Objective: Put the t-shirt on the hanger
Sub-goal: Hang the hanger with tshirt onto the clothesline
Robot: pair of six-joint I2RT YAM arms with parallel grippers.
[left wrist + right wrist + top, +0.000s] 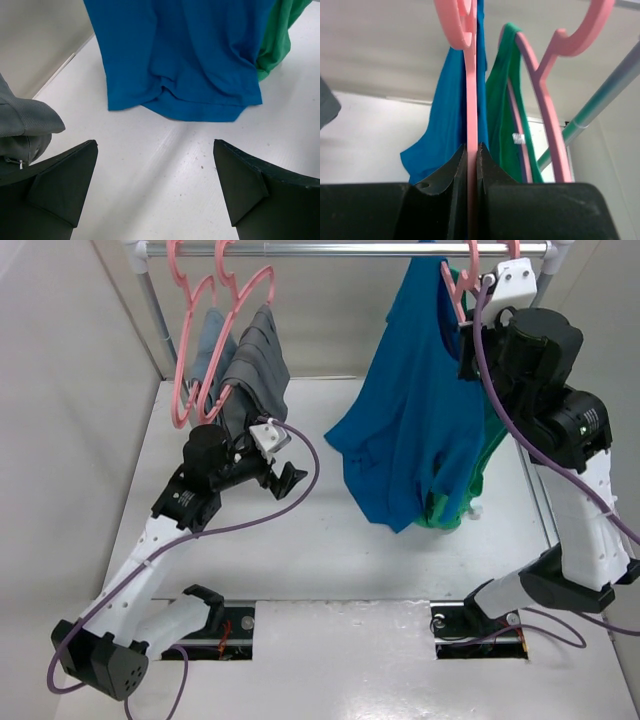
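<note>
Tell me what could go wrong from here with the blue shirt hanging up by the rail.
1. The t-shirt drapes lopsided, most of it to one side of the hanger, so it may slide off.
2. The right gripper pinches only the hanger's thin stem, which could twist or slip.
3. The green top hangs right beside it and may snag.
The left gripper is open and apart from the shirt, giving no support.
</note>
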